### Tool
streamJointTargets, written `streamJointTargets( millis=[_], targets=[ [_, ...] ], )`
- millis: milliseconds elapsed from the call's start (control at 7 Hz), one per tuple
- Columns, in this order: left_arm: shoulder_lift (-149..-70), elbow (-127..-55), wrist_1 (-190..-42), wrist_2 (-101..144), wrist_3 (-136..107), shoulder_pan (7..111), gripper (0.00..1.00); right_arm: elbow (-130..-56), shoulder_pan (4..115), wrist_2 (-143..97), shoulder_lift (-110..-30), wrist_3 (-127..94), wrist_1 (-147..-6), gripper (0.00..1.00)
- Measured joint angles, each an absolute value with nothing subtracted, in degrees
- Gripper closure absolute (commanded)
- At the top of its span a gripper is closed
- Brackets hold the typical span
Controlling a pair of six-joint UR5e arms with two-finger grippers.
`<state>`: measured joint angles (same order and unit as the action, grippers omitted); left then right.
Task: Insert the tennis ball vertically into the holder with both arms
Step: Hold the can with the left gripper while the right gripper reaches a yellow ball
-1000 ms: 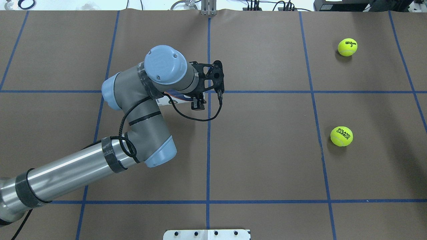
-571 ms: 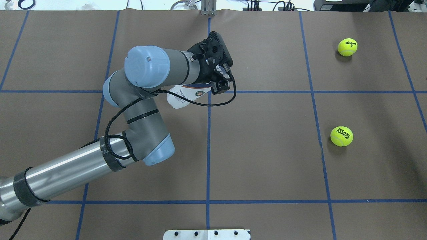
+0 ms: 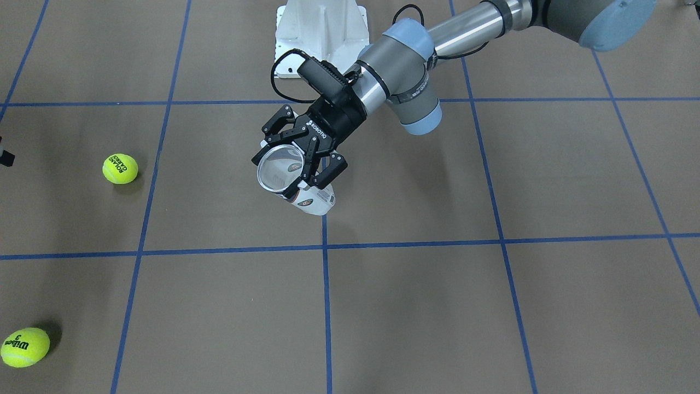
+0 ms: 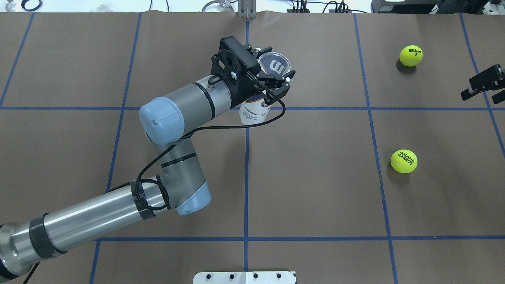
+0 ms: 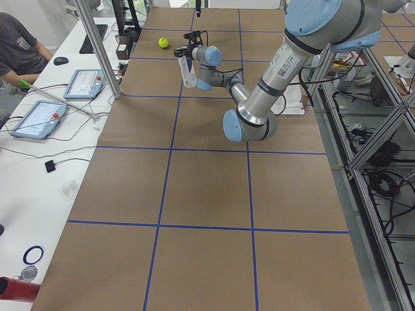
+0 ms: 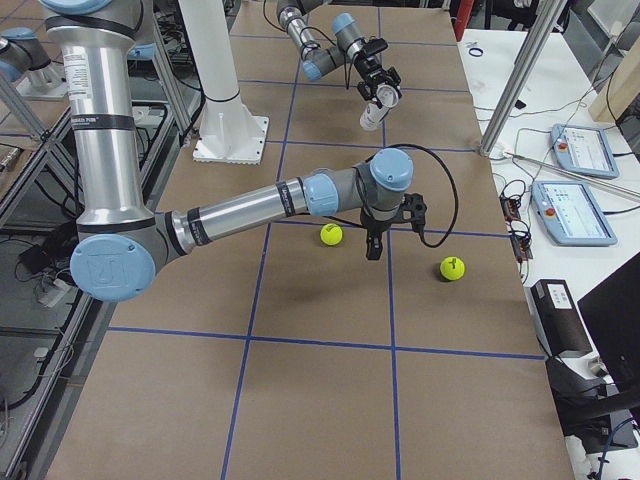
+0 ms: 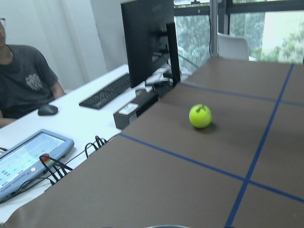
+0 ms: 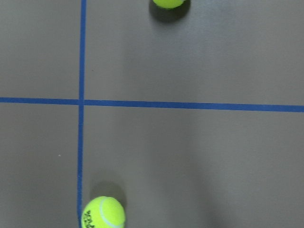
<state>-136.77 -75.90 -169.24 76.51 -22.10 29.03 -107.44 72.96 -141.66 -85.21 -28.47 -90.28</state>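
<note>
Brown paper crossed by blue tape lines covers the surface (image 4: 315, 189); a white desk (image 5: 52, 149) with a seated operator (image 5: 19, 48) runs along its far side. The left arm (image 4: 98, 221) reaches from the near left toward the far centre. The right arm (image 6: 240, 210) lies almost wholly outside the overhead and front-facing views. Only the right gripper (image 4: 483, 83) pokes in at the overhead view's right edge, cut off there, so I cannot tell how its jaws stand. The exterior right view alone shows that arm whole, its gripper pointing down above the surface between the two balls.

The holder (image 3: 314, 202) is held tilted above the surface at the far centre, mouth up. The overhead view shows a white "W" on navy inside the mouth; the left wrist view catches only a sliver of rim at its bottom edge. The left gripper (image 3: 292, 167) has its jaws pinching the holder just under the silver rim.

The Roland Garros ball (image 4: 404, 161) lies on the right of the surface, the Wilson ball (image 4: 410, 55) farther back on the same side. The right wrist view cuts one ball at its top edge and the other at its bottom edge.
</note>
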Motion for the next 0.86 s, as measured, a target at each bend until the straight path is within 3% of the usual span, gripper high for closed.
streamJointTargets(
  millis=[571,857],
  targets=[
    [-135.7,-68.5,-191.0,66.2,-22.2,24.8,0.30,-110.4,58.2,-131.3,-85.2,-44.8,-85.3,0.00],
    [-135.6,-67.2,-193.5,65.3,-22.0,24.3,0.30,-110.4,53.5,-127.9,-85.8,-46.5,-85.2,0.00]
  ],
)
